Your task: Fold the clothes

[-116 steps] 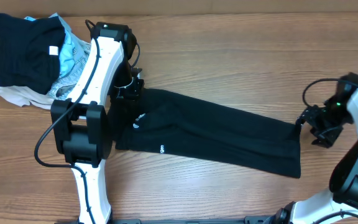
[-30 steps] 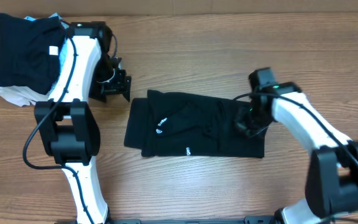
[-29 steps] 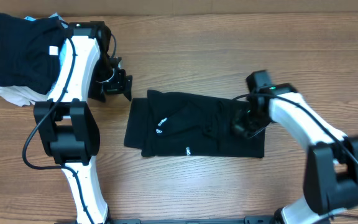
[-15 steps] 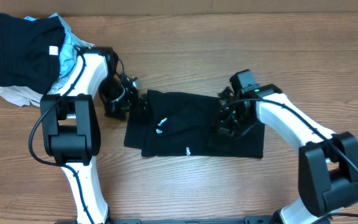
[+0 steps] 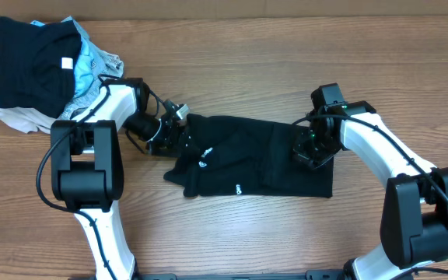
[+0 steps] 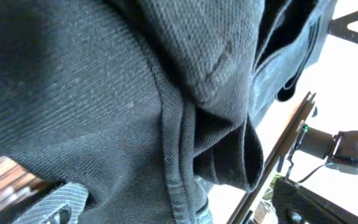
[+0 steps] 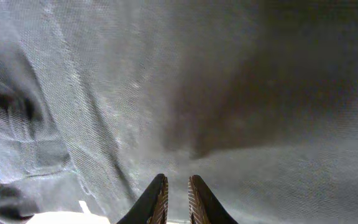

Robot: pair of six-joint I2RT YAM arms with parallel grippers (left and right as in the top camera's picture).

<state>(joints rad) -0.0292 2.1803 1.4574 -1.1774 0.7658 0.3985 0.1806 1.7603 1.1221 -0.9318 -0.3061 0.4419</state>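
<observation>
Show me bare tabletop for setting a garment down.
Bare table: the far strip right of the clothes pile, beyond the black T-shirt; the near strip in front of it. Crowded: the middle and far-left corner.

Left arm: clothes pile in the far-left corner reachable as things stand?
Probably yes. The clothes pile lies right beside the left arm, with nothing standing between them. The left gripper is at the black shirt's left edge, so it would have to swing back first.

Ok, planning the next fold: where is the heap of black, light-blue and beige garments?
Overhead view: the heap of garments lies in the wooden table's far left corner, beyond the left gripper and apart from the black fabric T-shirt mid-table.
</observation>
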